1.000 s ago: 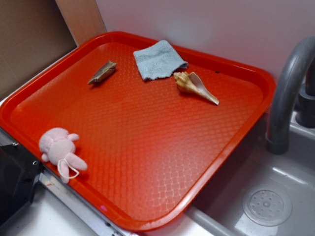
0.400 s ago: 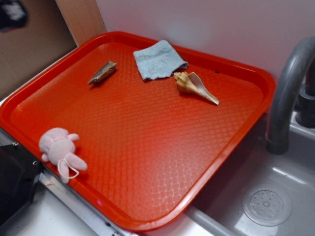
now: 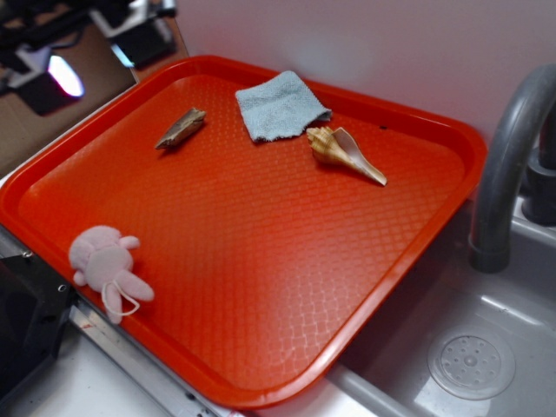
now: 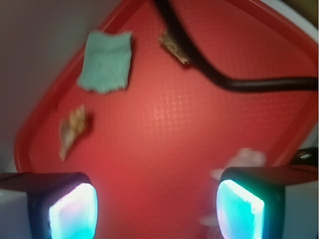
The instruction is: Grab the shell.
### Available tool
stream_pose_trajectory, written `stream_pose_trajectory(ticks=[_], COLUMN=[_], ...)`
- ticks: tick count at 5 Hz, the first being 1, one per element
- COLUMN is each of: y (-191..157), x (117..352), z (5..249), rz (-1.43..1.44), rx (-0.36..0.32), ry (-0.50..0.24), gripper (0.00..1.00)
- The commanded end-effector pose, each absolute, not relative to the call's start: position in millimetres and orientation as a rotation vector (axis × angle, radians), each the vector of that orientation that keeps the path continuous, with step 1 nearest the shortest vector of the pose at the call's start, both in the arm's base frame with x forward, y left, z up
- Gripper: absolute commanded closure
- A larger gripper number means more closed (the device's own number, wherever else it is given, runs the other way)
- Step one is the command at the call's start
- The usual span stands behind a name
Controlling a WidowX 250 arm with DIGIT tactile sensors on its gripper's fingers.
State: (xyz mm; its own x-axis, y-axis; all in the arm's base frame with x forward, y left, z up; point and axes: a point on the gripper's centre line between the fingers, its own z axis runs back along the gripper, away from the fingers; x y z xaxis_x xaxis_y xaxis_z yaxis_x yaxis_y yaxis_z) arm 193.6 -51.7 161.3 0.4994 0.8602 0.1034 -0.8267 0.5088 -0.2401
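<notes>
A: Status on the grab? From where I stand the end effector point(image 3: 87, 43) is high at the far-left corner, off the tray, blurred.

B: Wrist view shows its fingers point(image 4: 62, 209) spread wide with nothing between them. So released, and no contact made. Approach, descent and closing all remain.

A: Layout, left to right?

B: Pink plush toy point(image 3: 106, 268) at the near-left rim of the red tray point(image 3: 261, 287). Flat brown wedge point(image 3: 181, 128) farther back. Blue-grey cloth point(image 3: 280, 105) at the far edge. The shell point(image 3: 341, 153) lies just beside the cloth's right corner, tail pointing right; whether they touch I cannot tell.

A: Surroundings?

B: Textured tray, pale wall behind, grey faucet point(image 3: 508, 165) and sink basin point(image 3: 473, 360) at right. No table visible as such.
</notes>
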Motion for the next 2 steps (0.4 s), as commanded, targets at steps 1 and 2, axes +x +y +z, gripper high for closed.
stream_pose_trajectory(ticks=[1,2], y=[-58,-68], x=[261,290], z=[131,116], rz=[1.245,1.244], rx=[-0.207,-0.256], ry=[-0.311,-0.302], gripper=[0.0,0.0])
